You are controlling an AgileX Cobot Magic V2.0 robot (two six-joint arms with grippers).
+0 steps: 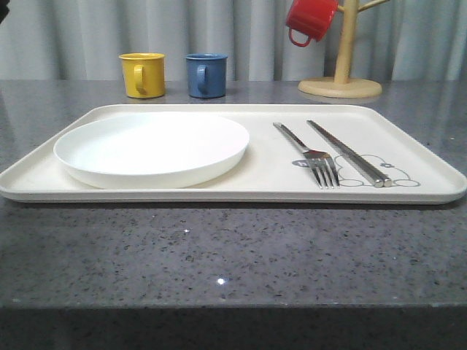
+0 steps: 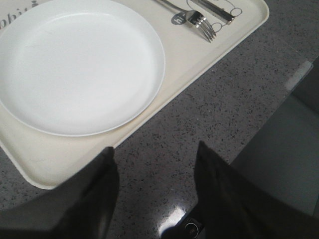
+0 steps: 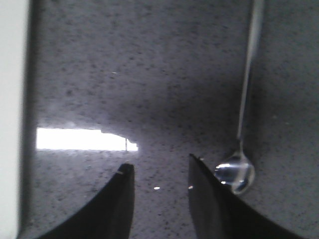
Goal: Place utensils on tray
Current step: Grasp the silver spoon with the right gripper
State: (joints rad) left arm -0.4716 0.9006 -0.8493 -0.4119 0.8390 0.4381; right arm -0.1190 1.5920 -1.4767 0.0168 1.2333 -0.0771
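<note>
The cream tray (image 1: 233, 195) lies across the grey table. On its right part rest a steel fork (image 1: 314, 154) and a long flat steel piece (image 1: 346, 153), side by side. In the left wrist view, my left gripper (image 2: 155, 148) hangs open and empty over bare table beside the tray's (image 2: 184, 69) edge, with the fork (image 2: 197, 20) and flat piece (image 2: 214, 10) far from it. My right gripper (image 3: 160, 162) is open and empty above the table. A spoon (image 3: 235, 172) lies on the table off the tray (image 3: 12, 99), its bowl just outside one finger.
A round white plate (image 1: 153, 146) fills the tray's left half. Behind the tray stand a yellow mug (image 1: 142, 74) and a blue mug (image 1: 206, 74). A red mug (image 1: 310, 20) hangs on a wooden mug tree (image 1: 341, 80) at the back right.
</note>
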